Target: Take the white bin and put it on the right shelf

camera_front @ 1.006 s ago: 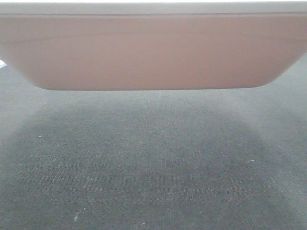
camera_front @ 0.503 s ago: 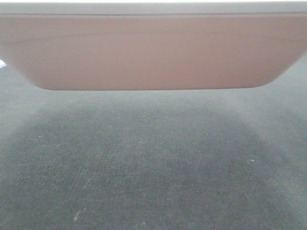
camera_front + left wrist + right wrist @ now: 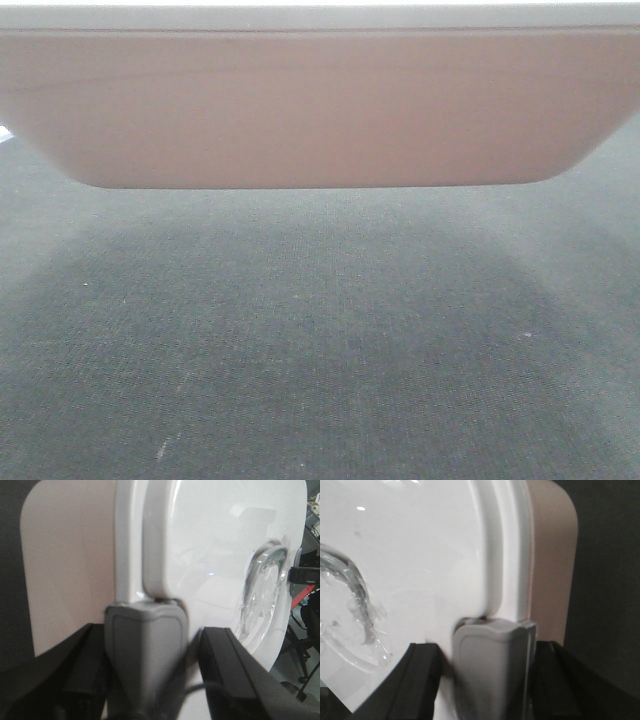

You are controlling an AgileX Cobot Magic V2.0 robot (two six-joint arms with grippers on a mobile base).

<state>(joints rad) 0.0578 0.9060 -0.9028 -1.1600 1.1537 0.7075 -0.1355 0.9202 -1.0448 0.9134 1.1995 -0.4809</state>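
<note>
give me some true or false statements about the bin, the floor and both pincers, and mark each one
The white bin hangs clear of the carpet. True.
The bin's lid is off. False: the glossy lid is on.
The left pincer straddles a grey latch at the lid's edge. True.
The right pincer hangs well away from the bin. False: its black fingers flank a second grey latch on the bin.

We see a large milky pinkish-white plastic bin (image 3: 320,110), smooth, translucent and softly matt; its white plastic lid (image 3: 215,540) is glossy with reflections. The grey moulded latches look matt, and the dark grey carpet (image 3: 320,350) rough and woven.
</note>
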